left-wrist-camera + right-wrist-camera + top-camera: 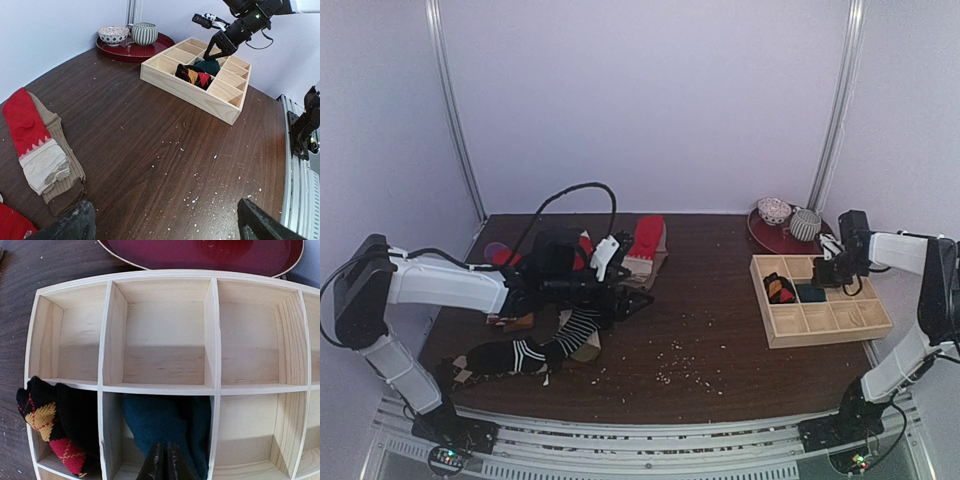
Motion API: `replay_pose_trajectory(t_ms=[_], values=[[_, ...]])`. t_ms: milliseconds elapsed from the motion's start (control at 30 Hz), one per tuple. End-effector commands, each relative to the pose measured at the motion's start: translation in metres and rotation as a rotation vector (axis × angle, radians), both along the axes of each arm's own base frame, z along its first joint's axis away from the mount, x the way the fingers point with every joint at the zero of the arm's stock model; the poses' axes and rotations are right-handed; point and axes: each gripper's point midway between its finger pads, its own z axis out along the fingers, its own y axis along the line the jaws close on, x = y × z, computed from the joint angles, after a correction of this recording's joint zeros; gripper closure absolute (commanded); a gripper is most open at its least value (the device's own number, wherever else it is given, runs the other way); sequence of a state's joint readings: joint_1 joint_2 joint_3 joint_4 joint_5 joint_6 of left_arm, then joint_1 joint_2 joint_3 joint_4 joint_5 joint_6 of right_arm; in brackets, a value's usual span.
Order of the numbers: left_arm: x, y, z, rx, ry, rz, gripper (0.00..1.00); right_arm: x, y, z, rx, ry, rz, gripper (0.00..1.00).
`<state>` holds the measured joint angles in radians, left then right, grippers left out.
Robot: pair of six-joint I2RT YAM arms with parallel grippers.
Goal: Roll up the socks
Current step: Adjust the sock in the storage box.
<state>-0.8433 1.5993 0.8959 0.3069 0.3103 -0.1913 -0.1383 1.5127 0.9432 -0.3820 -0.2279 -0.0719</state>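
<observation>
Right wrist view: my right gripper has its two dark fingers pressed together with nothing visibly caught between them. The tips point down at the teal sock, which lies bunched in one compartment of the wooden box. Whether the tips touch the fabric I cannot tell. In the compartment just left of me sits the black argyle sock, bundled against the box's outer wall. Thin dividers rise close on both sides of my fingers. Ahead, past the cross divider, a row of compartments shows bare wood floors, and so does the one to my right. Beyond the box's far wall the rim of a red tray lies just beside it. Left of the box, the dark table shows.

My left gripper hangs spread wide, its fingers well apart and holding nothing, above wood flecked with white crumbs. Off to its left the red-and-beige socks lie flat and overlapping. Ahead, a broad stretch of bare table runs to the box's near wall. Farther on, the tray carries a patterned bowl and a striped cup. Seen from above, the black-and-white striped sock lies stretched out back toward my left base, near the table's near edge.
</observation>
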Motion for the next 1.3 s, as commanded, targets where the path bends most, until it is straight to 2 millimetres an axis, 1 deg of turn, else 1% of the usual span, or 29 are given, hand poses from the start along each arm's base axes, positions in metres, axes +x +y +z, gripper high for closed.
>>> replay_pose_trajectory(t_ms=[0, 100, 233, 267, 400, 500, 567, 667, 800, 900, 933, 1033, 1133, 1200, 1267], values=[[0.009, -0.002, 0.01, -0.014, -0.037, 0.003, 0.02, -0.013, -0.003, 0.003, 0.003, 0.024, -0.038, 0.94], [0.009, -0.002, 0.009, -0.016, -0.036, 0.0, 0.02, -0.019, -0.012, -0.003, -0.043, 0.061, -0.071, 0.94], [0.009, -0.001, 0.005, -0.014, -0.033, -0.003, 0.02, -0.029, -0.016, -0.016, -0.061, 0.124, -0.08, 0.95], [0.009, -0.001, 0.005, -0.014, -0.034, -0.004, 0.02, -0.031, -0.017, -0.014, -0.068, 0.125, -0.085, 0.95], [0.009, -0.002, 0.002, -0.01, -0.028, -0.01, 0.02, -0.03, -0.017, 0.007, -0.078, 0.047, -0.086, 0.93], [0.01, -0.002, 0.001, -0.01, -0.026, -0.01, 0.02, -0.034, -0.013, 0.008, -0.064, 0.078, -0.063, 0.93], [0.01, -0.002, -0.002, -0.008, -0.022, -0.01, 0.02, -0.037, -0.012, 0.002, -0.06, 0.103, -0.057, 0.93], [0.01, -0.003, -0.004, -0.004, -0.014, -0.013, 0.02, -0.04, -0.011, -0.017, -0.051, 0.135, -0.058, 0.94], [0.011, -0.003, -0.004, -0.003, -0.012, -0.01, 0.02, -0.037, -0.01, -0.032, -0.044, 0.167, -0.064, 0.94], [0.014, -0.004, -0.007, 0.009, -0.011, -0.005, 0.02, -0.038, -0.014, -0.041, -0.063, 0.2, -0.079, 0.94], [0.014, -0.004, -0.007, 0.011, -0.009, -0.006, 0.02, -0.04, -0.02, -0.044, -0.095, 0.219, -0.095, 0.94], [0.014, -0.005, -0.008, 0.015, -0.006, -0.009, 0.02, -0.043, -0.028, -0.052, -0.144, 0.263, -0.111, 0.94], [0.015, -0.005, -0.009, 0.02, -0.005, -0.006, 0.02, -0.045, -0.03, -0.061, -0.16, 0.299, -0.111, 0.94], [0.015, -0.004, -0.01, 0.026, -0.005, 0.0, 0.02, -0.043, -0.029, -0.061, -0.154, 0.288, -0.109, 0.94], [0.016, -0.003, -0.009, 0.028, -0.006, 0.004, 0.02, -0.037, -0.026, -0.051, -0.136, 0.243, -0.104, 0.94]])
